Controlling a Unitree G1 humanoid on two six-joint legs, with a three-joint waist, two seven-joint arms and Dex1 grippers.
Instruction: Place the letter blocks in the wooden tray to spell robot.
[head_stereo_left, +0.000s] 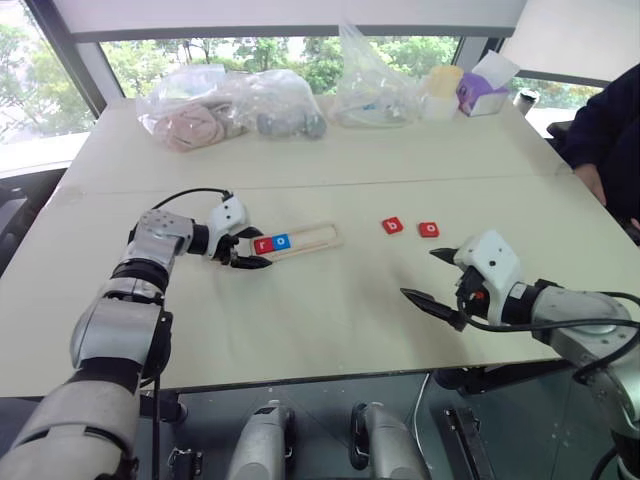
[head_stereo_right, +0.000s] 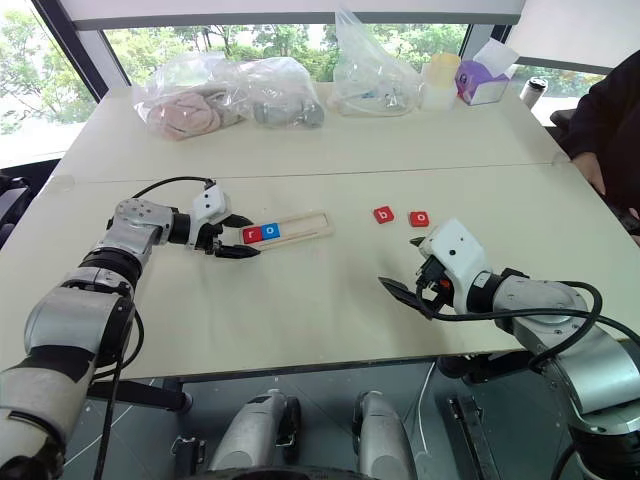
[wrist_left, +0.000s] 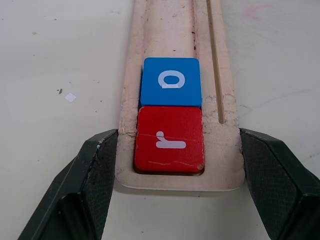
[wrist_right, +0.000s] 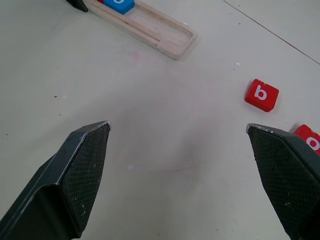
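Note:
The wooden tray (head_stereo_left: 312, 237) lies left of the table's middle. At its left end sit a red r block (wrist_left: 169, 145) and, touching it, a blue o block (wrist_left: 171, 81). My left gripper (head_stereo_left: 252, 249) straddles that end, one finger (wrist_left: 95, 170) pressed against each long side, so it is shut on the tray. To the right of the tray, a red b block (head_stereo_left: 392, 225) and a red o block (head_stereo_left: 428, 229) lie loose on the table. My right gripper (head_stereo_left: 420, 273) hovers open and empty nearer the front edge, below those two blocks.
Clear plastic bags (head_stereo_left: 230, 105) with soft items, a yellow-lidded container (head_stereo_left: 442, 92) and a purple tissue box (head_stereo_left: 482, 92) line the table's far side. A person in dark clothing (head_stereo_left: 610, 130) sits at the right edge. A cable (head_stereo_left: 185, 195) loops by my left wrist.

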